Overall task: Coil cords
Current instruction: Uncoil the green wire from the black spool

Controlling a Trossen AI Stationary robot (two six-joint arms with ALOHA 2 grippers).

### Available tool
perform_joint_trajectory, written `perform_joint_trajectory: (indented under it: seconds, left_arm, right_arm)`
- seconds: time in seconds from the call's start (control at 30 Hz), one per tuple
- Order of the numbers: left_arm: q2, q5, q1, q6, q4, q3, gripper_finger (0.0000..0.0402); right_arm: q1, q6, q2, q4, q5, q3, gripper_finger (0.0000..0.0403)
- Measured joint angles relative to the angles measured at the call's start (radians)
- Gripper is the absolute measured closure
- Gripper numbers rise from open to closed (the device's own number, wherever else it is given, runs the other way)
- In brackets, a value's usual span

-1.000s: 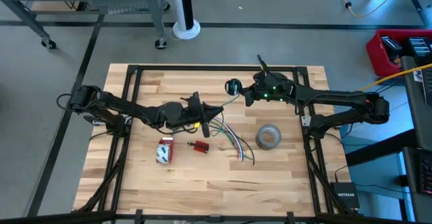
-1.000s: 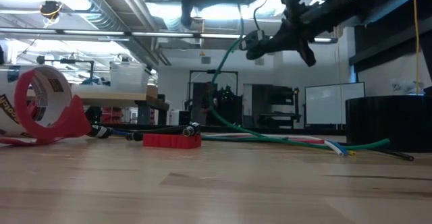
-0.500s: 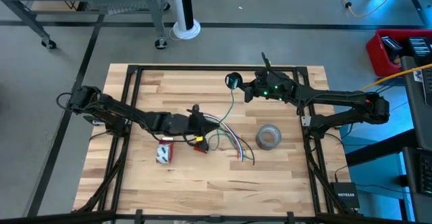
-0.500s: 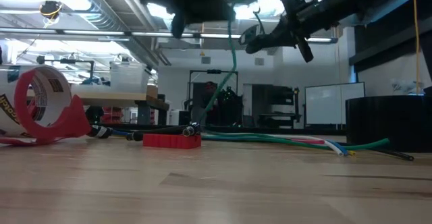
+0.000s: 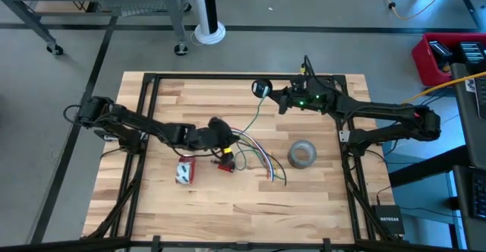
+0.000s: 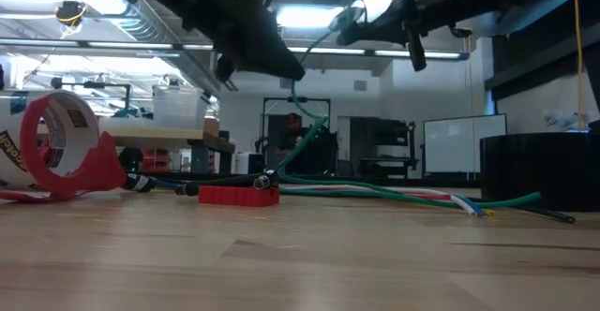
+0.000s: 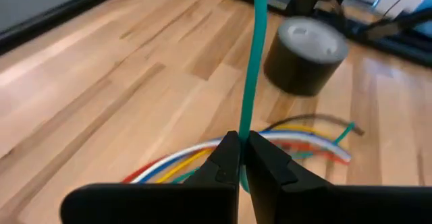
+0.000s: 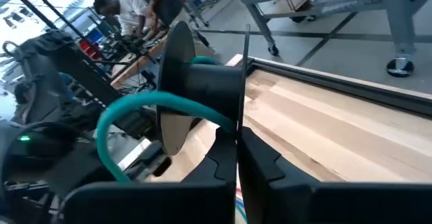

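Note:
A thin teal-green cord (image 5: 254, 109) runs from a small black spool (image 5: 262, 87) at the table's far middle down to my left gripper (image 5: 230, 133), then on in a slack loop (image 6: 314, 128) to the tabletop. My left gripper is shut on the cord above the table's middle, as its wrist view (image 7: 241, 143) shows. My right gripper (image 5: 272, 91) is shut on the spool (image 8: 202, 82), which has some cord wound on its core, and holds it high above the table. My left gripper pinches the cord (image 7: 244, 126) between its two fingertips, partway along its length. The fingers slant down from the table's left. The cord leaves the fingers in a straight line toward the spool; the length below them hangs slack to the table. My right gripper pinches the rim of one thin round flange (image 8: 241, 109) of the spool between its two fingers, coming level from the table's right. The spool is lifted clear of the table. The cord curves off its core (image 8: 145, 106).
A grey tape roll (image 5: 302, 154) stands right of the middle. A bundle of coloured wires (image 5: 258, 159) lies beside it. A small red block (image 5: 225, 165) and a red tape dispenser (image 5: 185, 169) lie near my left gripper. Black frame rails (image 5: 228, 77) edge the table.
My left gripper has gone down and a little toward the near edge, keeping hold of the cord. My right gripper has gone up and toward the far edge with the spool. The cord between them has drawn straighter.

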Motion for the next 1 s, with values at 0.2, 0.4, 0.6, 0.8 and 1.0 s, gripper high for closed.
perform_joint_trajectory:
  seconds: [0.2, 0.4, 0.6, 0.8, 1.0]
  left_arm:
    - [0.001, 0.042, 0.023, -0.019, -0.038, 0.000, 0.0357]
    - [0.001, 0.059, 0.049, -0.054, -0.034, 0.000, 0.0291]
    - [0.001, 0.028, 0.074, -0.025, -0.072, 0.000, 0.0273]
    - [0.001, -0.095, 0.110, 0.041, -0.109, 0.000, 0.0287]
    - [0.001, -0.100, 0.159, 0.100, -0.108, 0.000, 0.0302]
  right_arm:
    - [0.000, 0.000, -0.012, -0.003, -0.027, 0.000, 0.0401]
    - [0.000, 0.000, -0.012, -0.018, -0.045, 0.000, 0.0400]
    - [0.000, 0.000, -0.012, -0.050, -0.103, 0.000, 0.0400]
    - [0.000, 0.000, -0.012, -0.107, -0.129, 0.000, 0.0400]
    - [0.000, -0.003, -0.012, -0.147, -0.167, 0.000, 0.0401]
